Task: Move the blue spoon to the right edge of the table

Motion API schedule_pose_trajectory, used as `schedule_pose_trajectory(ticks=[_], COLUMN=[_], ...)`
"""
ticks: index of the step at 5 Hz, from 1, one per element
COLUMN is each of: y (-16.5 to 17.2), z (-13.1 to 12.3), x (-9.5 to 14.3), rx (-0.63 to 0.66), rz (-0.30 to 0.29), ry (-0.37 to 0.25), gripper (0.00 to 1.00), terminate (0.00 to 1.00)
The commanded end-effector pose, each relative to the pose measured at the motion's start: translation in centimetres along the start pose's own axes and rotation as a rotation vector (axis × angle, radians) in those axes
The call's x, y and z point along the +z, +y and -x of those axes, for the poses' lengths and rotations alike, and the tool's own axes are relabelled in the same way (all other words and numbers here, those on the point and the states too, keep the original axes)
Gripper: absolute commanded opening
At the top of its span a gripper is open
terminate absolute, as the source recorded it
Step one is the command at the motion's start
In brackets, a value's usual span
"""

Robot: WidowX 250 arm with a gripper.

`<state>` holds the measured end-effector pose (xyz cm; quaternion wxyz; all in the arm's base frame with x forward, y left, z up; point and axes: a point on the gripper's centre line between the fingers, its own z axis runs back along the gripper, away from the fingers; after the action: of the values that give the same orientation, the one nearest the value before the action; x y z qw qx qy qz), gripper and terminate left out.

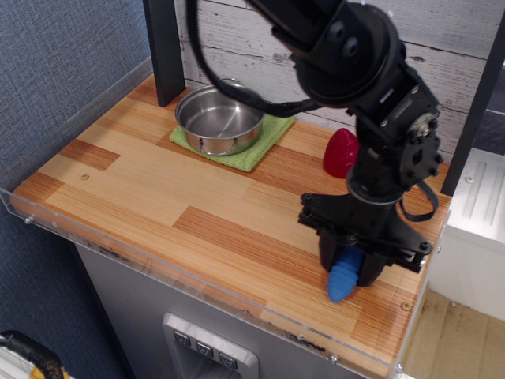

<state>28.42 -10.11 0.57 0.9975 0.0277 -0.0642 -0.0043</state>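
Observation:
The blue spoon (344,279) shows only its thick ribbed blue handle, poking down and forward out of my gripper (353,267). Its other end is hidden inside the jaws. The gripper is black, points straight down and is shut on the spoon. It hangs low over the front right part of the wooden striped table (158,197), close to the right edge. I cannot tell whether the handle tip touches the wood.
A steel pot (219,119) stands on a green cloth (264,142) at the back. A red object (341,152) sits at the back right, just behind the arm. A clear acrylic rim (142,260) runs along the front edge. A black post (164,47) stands at the back left.

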Motion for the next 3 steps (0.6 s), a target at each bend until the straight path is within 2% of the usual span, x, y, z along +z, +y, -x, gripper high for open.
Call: schedule_pose_trajectory(ticks=[1,3], y=[0.2,3.4], z=[0.0,-0.8], x=[1.4,7.0], rx=[0.023,0.044], rz=[0.032,0.063], ry=[-0.033,-0.153], gripper=[1.00,1.00], terminate=[0.00,0.00])
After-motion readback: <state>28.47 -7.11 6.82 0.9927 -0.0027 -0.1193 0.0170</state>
